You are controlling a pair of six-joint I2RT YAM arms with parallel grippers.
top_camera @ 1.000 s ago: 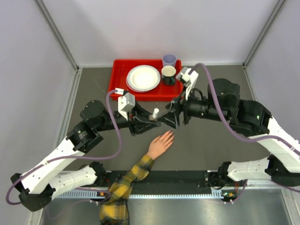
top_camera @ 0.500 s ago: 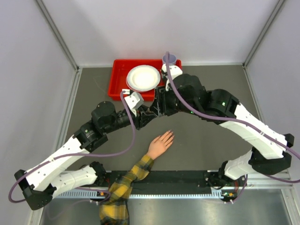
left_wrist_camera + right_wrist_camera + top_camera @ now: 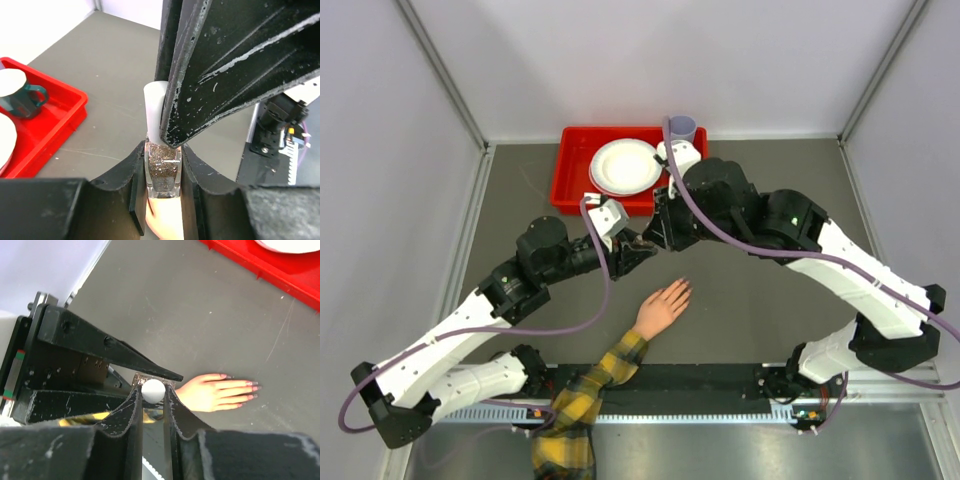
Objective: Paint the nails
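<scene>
Left wrist: left end effector (image 3: 163, 162) tight around clear glitter bottle (image 3: 162, 175), right end effector (image 3: 153, 391) narrow on its white cap (image 3: 151, 107).

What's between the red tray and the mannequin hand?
Top view: left gripper and right gripper meet there, the left holding a bottle, the right pinching its white cap.

Grey tabletop (image 3: 741, 152) fills the middle of the frame, faintly scuffed. Pale walls (image 3: 650, 60) box it in top, left and right. Metal posts (image 3: 440, 70) angle into the upper corners. Black rail (image 3: 700, 385) runs along the bottom.
</scene>
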